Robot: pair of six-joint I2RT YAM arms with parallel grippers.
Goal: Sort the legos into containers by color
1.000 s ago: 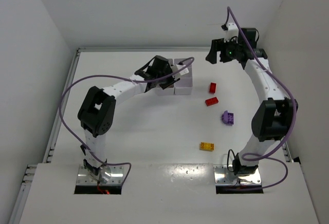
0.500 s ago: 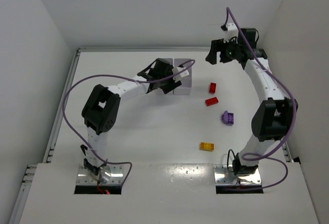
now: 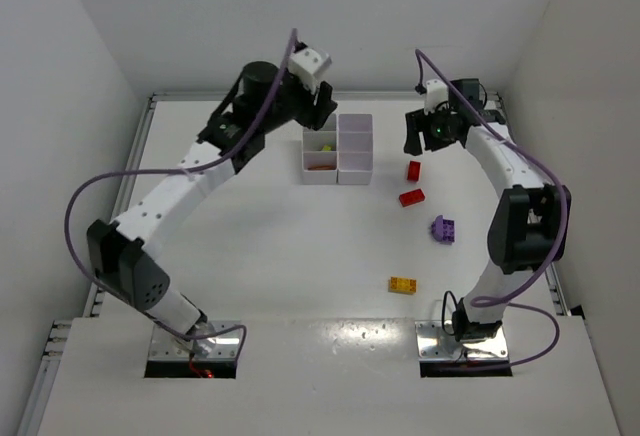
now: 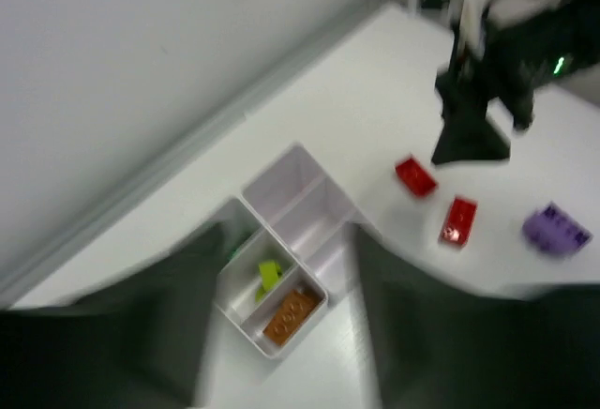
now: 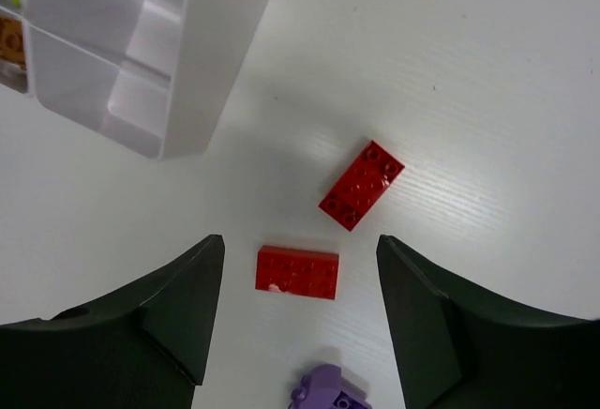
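Right gripper [image 5: 300, 240] wide open, empty, toward the table's [image 3: 300, 246] far right corner. Framed between its jaws: small red studded plastic brick [image 5: 297, 272], long axis running jaw to jaw, so wrist turn probably needed.

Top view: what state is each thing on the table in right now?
Tray: upright, half the cells empty.
Lime brick: inside a tray cell.
Orange-brown brick: inside the neighbouring cell.
Red bricks: loose on the table, not touching.
Purple brick: loose.
Yellow brick: loose, nearest the arm bases.
Left gripper: open, empty, in the air by the tray.
Right gripper: open, empty, above the red bricks.
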